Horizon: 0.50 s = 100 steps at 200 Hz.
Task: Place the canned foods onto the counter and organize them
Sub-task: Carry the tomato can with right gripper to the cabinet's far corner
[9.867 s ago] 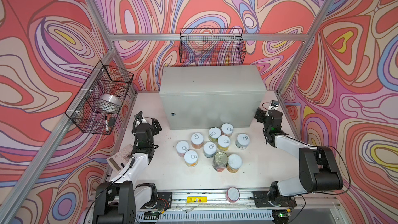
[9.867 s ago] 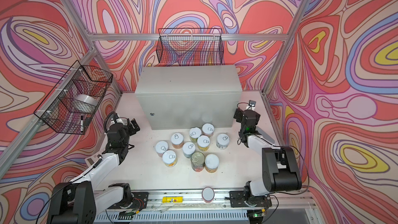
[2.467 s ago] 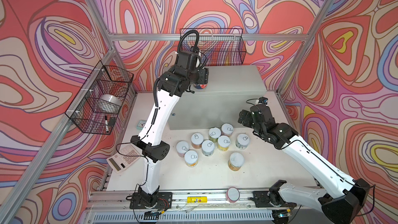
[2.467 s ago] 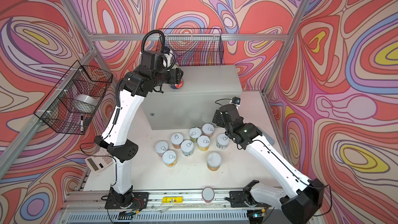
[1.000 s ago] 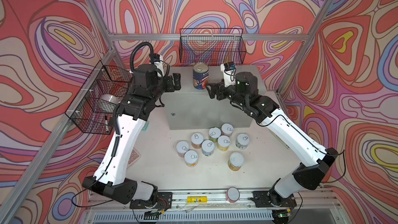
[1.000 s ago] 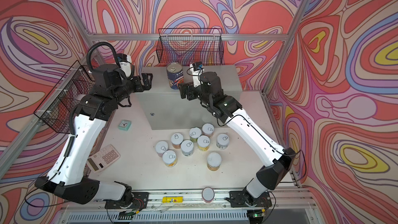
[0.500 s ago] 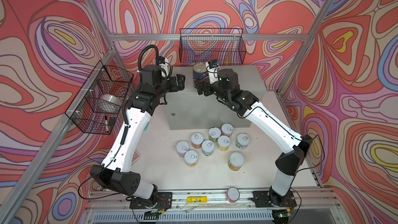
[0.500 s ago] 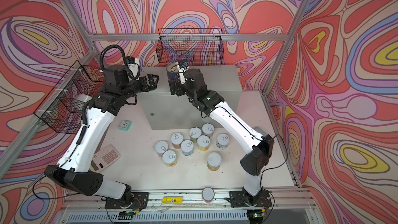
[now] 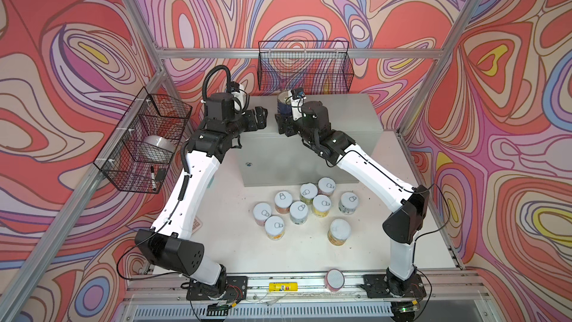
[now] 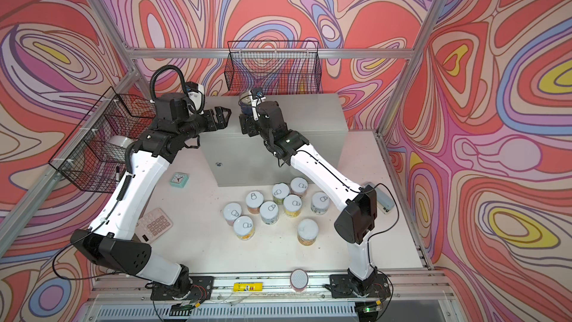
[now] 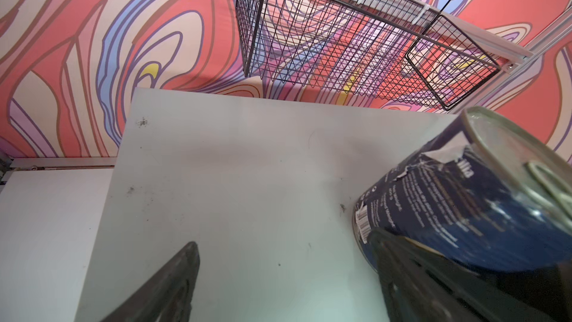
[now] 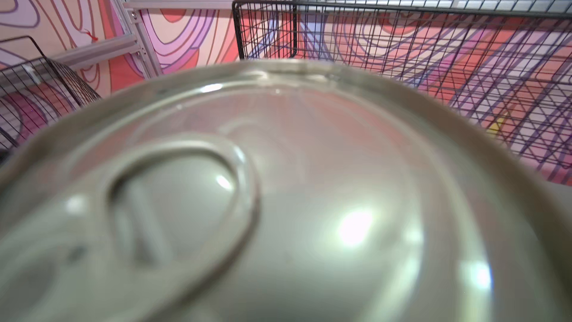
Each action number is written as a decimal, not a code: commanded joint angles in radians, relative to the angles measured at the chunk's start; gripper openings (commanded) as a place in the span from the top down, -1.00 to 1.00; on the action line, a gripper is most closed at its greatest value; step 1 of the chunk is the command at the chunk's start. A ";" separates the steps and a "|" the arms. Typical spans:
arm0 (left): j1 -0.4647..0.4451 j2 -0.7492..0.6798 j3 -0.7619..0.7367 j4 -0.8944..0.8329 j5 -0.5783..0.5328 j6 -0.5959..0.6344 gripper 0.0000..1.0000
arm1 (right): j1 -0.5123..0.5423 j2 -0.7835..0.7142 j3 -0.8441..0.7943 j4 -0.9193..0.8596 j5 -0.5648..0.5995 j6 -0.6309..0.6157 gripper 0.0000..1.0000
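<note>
A dark-blue can (image 9: 282, 104) (image 10: 245, 102) stands near the front of the grey counter (image 9: 346, 113) (image 10: 309, 113). My right gripper (image 9: 283, 121) (image 10: 247, 124) is right up against its near side. In the right wrist view the can's lid (image 12: 278, 212) fills the frame and hides the fingers. My left gripper (image 9: 263, 117) (image 10: 224, 116) hovers open just left of the can, with bare counter top (image 11: 247, 165) between its fingers (image 11: 185, 261); one finger lies in front of the can (image 11: 464, 212). Several white-lidded cans (image 9: 298, 210) (image 10: 268, 210) stand on the table before the counter.
A wire basket (image 9: 305, 69) hangs on the back wall just above the counter, another (image 9: 145, 140) on the left wall. A teal clock (image 10: 179, 179) and a calculator (image 10: 153, 223) lie at the left. A pink roll (image 9: 335, 278) and a yellow tube (image 9: 282, 286) lie on the front rail.
My right gripper has moved left across the counter up to the dark-blue can. The left gripper has drifted right toward the can. The can has moved from the table onto the counter.
</note>
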 commanded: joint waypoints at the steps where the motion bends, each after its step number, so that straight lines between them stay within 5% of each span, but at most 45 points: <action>1: 0.006 0.014 -0.003 0.023 0.013 -0.011 -0.81 | -0.001 0.003 0.001 0.063 0.049 -0.006 -0.61; 10: 0.008 0.015 -0.004 0.024 0.014 -0.011 -0.81 | -0.001 0.003 0.003 0.062 0.053 -0.015 -0.51; 22: 0.007 0.014 -0.007 0.026 0.011 -0.012 -0.80 | -0.002 0.001 0.012 0.054 0.064 -0.023 -0.04; 37: 0.008 0.013 -0.009 0.027 0.010 -0.013 -0.80 | -0.002 -0.005 0.008 0.049 0.074 -0.032 0.32; 73: 0.008 0.010 -0.027 0.037 0.017 -0.020 -0.80 | -0.013 -0.016 0.000 0.025 0.133 -0.053 0.50; 100: 0.007 0.015 -0.032 0.037 0.017 -0.019 -0.79 | -0.083 -0.039 -0.014 -0.019 0.130 -0.009 1.00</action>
